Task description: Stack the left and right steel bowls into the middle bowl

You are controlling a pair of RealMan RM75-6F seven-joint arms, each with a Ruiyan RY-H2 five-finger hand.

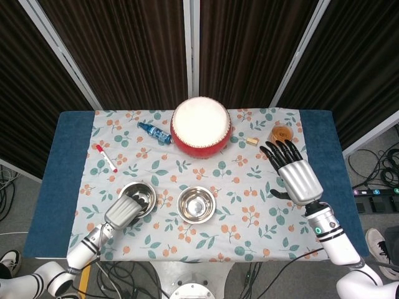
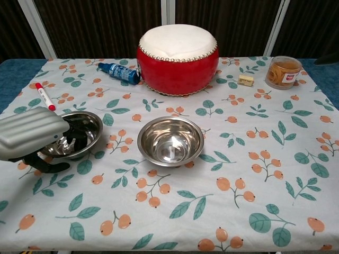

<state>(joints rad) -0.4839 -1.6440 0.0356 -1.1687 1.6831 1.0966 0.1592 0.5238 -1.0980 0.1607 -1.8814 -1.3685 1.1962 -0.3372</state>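
The left steel bowl (image 1: 141, 195) (image 2: 79, 128) stands on the floral cloth at the near left. My left hand (image 1: 124, 210) (image 2: 30, 138) grips its near rim, with the fingers hooked inside the bowl and the thumb outside against the wall. The middle steel bowl (image 1: 196, 204) (image 2: 170, 141) stands upright to its right, apart from it. I see no third separate bowl in either view. My right hand (image 1: 296, 177) hovers over the right side of the table with its fingers spread and nothing in it.
A red drum (image 1: 201, 126) (image 2: 177, 58) stands at the back centre. Left of it lie a blue bottle (image 1: 154, 132) (image 2: 119, 72) and a red marker (image 1: 106, 158) (image 2: 44, 96). A clear jar (image 1: 282, 134) (image 2: 281, 72) and a small block (image 1: 252, 141) (image 2: 244, 80) sit at the back right.
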